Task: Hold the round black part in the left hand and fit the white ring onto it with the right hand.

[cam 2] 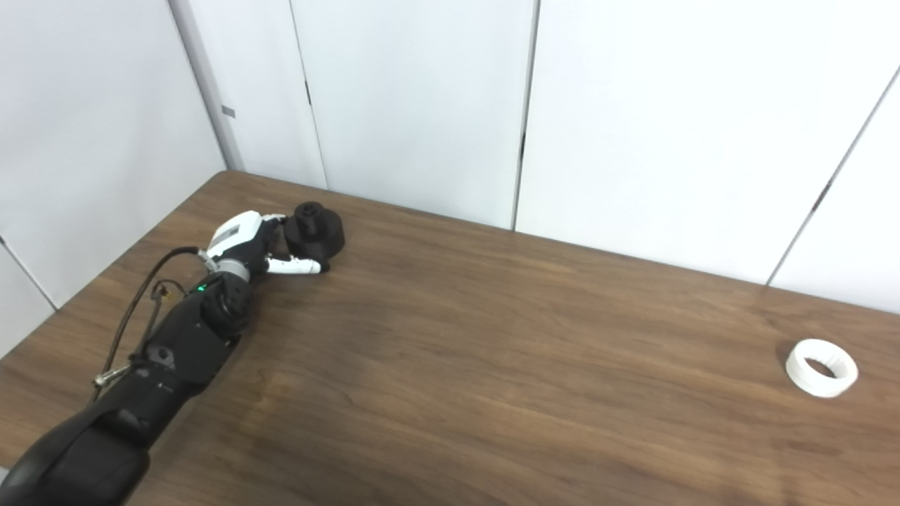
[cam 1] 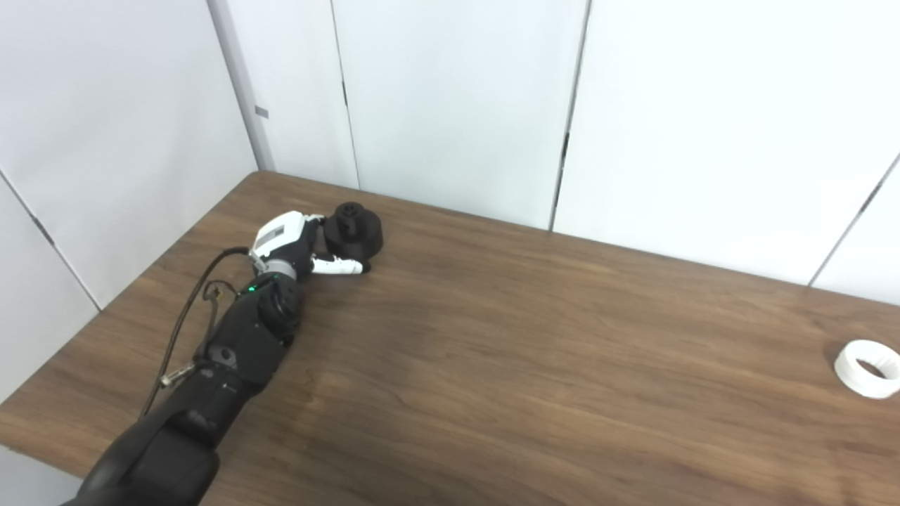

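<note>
White wall panels close in behind a dark wooden table [cam 1: 492, 365]. At its far left corner my left hand [cam 1: 292, 242] curls against the round black part [cam 1: 354, 230]; my fingers are mostly hidden behind it, so their grip I cannot tell. The white ring [cam 2: 821, 367] lies far right, well apart; my right hand is out of view

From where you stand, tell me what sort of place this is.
Probably a robot test cell: a bare wooden table boxed in by plain white wall panels, holding only a round black part and a white ring.
</note>
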